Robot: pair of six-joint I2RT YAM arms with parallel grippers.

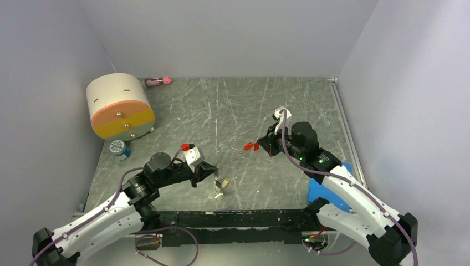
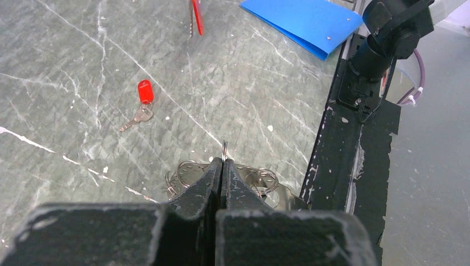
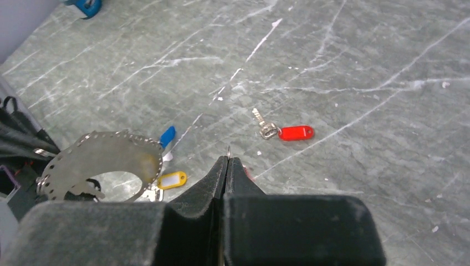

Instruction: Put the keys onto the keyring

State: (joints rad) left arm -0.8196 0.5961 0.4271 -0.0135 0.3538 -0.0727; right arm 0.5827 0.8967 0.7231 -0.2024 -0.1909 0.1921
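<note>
The keyring point(image 3: 100, 160), a saw-toothed plate, is found near the front edge of the table point(image 1: 233, 105), its thin ring clamped in the left gripper point(image 2: 223, 163). A red-headed key point(image 3: 285, 132) is laid mid-table, just beyond the right gripper point(image 3: 229, 162), which is pinched tight on a wire loop point(image 3: 229, 149).

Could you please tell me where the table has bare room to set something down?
The far middle is bare, between the drum and the right wall. It is crowded between the left gripper and the right gripper, around the keyring and the red keys.
</note>
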